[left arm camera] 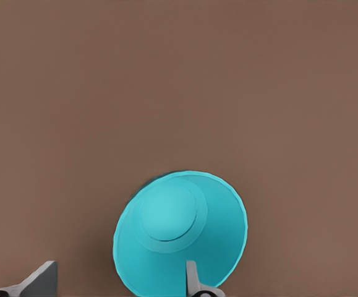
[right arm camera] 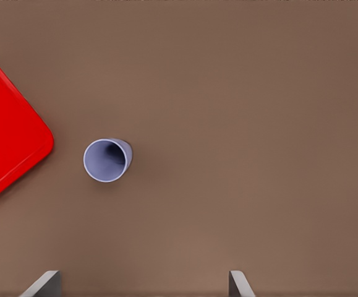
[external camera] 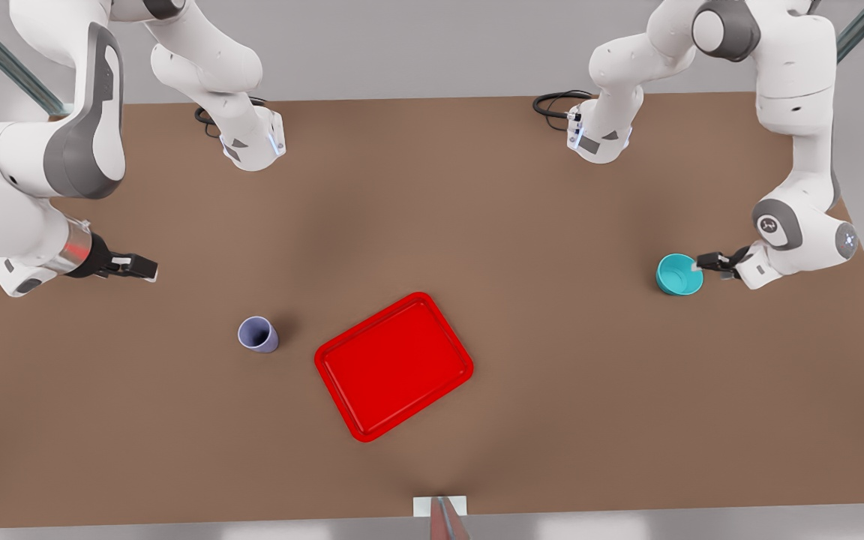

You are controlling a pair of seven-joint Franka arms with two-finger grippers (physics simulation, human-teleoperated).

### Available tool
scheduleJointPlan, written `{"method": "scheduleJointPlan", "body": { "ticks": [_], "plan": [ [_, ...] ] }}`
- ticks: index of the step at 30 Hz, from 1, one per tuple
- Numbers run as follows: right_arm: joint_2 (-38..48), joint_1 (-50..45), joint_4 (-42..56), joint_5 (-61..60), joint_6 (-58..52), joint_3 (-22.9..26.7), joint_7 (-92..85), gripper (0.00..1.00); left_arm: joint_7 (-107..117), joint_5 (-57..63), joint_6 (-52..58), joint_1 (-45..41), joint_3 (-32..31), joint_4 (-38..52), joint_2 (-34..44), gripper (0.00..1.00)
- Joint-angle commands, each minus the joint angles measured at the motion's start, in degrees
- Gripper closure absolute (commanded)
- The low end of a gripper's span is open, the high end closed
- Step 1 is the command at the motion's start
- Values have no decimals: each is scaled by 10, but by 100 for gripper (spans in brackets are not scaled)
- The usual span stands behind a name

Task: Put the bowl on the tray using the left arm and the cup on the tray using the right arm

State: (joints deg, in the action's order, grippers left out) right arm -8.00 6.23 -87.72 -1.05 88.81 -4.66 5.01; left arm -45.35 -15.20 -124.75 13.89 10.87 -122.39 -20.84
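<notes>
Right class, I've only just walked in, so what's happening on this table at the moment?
Two white robot arms work over a brown table. The left claw is at the rim of the small teal bowl, fingers open with one finger inside the rim and one outside. The right claw hangs open over bare table, apart from the pale lilac cup. The flat red rectangular tray lies between them, nothing on it. Bowl and cup both sit on the table.

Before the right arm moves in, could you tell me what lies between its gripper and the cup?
Nothing: in the right wrist view, bare brown table separates the open right gripper from the cup. The front view agrees.
</notes>
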Motion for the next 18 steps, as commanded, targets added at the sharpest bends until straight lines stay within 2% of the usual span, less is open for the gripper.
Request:
{"method": "scheduleJointPlan", "body": {
  "ticks": [1, 7, 9, 10, 11, 12, 14, 15, 18],
  "plan": [
    [0, 0, 0, 0, 0, 0, 0, 0, 0, -25, -3, 0, 0, 0, -3, 0],
    [0, 2, 0, 0, 0, 0, 0, 0, -1, -30, -4, 1, -1, -7, -34, 1],
    [0, 2, 0, -4, 0, 0, -1, 0, -1, -30, -5, 0, -1, -6, -38, 18],
    [0, 2, 0, -8, 0, 1, -1, 0, -1, -29, -17, 0, -1, -6, -40, 31],
    [0, 2, 0, -8, 0, 1, -1, 0, -1, -29, -21, 0, -1, -6, -42, 36],
    [0, 2, 0, -8, 0, 1, -1, 0, 0, -30, -22, 0, -1, -6, -43, 45],
    [0, 2, 0, -8, 0, 2, -1, 0, 4, -30, -22, 0, -1, -6, -44, 53],
    [0, 2, 0, -8, 0, 2, -2, 0, 5, -31, -21, 0, -1, -6, -44, 61],
    [0, 3, -1, -8, -1, 2, -2, 0, 14, -36, -22, -1, -1, -5, -45, 69]
  ]
}}
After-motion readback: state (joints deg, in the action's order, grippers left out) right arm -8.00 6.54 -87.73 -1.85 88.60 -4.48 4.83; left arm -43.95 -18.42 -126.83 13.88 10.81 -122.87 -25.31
